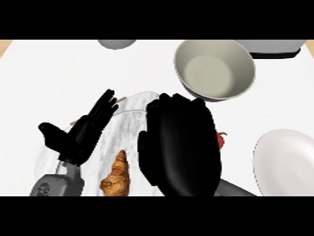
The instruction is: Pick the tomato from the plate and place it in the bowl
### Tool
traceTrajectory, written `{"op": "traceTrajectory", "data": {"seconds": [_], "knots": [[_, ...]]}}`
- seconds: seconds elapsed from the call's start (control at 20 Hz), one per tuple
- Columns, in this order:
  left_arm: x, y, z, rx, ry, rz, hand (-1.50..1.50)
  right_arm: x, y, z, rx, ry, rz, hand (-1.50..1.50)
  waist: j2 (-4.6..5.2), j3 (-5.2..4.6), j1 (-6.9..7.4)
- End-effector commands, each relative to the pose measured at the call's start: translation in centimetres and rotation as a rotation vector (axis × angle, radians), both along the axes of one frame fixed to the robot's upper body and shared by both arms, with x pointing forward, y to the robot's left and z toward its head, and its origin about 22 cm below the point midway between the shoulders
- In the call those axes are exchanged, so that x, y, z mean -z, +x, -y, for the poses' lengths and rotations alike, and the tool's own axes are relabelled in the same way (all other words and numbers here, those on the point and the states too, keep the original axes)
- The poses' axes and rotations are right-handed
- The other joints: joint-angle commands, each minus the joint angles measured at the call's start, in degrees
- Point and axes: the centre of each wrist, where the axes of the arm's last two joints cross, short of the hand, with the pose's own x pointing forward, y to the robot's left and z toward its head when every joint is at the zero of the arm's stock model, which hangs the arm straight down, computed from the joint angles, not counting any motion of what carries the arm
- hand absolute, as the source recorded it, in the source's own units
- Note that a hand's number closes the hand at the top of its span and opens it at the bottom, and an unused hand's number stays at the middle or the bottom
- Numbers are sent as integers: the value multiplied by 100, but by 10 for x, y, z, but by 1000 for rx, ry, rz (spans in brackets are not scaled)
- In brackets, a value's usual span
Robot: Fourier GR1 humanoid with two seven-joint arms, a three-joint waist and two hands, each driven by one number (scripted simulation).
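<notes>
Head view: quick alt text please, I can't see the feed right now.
The right hand hovers palm-down over the plate, hiding most of a red tomato at its right edge. The open left hand rests beside a croissant; the empty bowl sits behind.

Two black hands over a marble plate on a white table, a bowl beyond them.

The right hand (179, 147) is back up at the centre, fingers curled down out of sight, covering much of the plate (129, 124); whether it holds anything cannot be told. A sliver of the red tomato (221, 139) peeks out at its 3 o'clock edge. The left hand (78, 133) stands open at 9 o'clock, fingers straight and slanting toward 1 o'clock. A croissant (118, 177) lies at 6 o'clock on the plate, between the two hands. The grey bowl (215, 69) sits at 1 o'clock, a white plate (292, 161) at 4 o'clock, and a grey round thing (117, 44) at 12 o'clock by the table (43, 73) edge.
</notes>
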Motion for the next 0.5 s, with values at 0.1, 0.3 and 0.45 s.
{"op": "traceTrajectory", "data": {"seconds": [0.1, 0.3, 0.45], "knots": [[-4, -7, -1, -8, 5, 12, 0, -50, 11, -11, 148, 41, 20, 150, 10, 5, -34], [-5, 6, -15, -17, 9, 8, 0, -58, 44, -7, 179, 64, 27, 150, 39, 6, -81], [-12, 7, -4, -12, 7, 1, 0, -66, 57, -11, 205, 79, 35, 150, 35, 9, -64]]}}
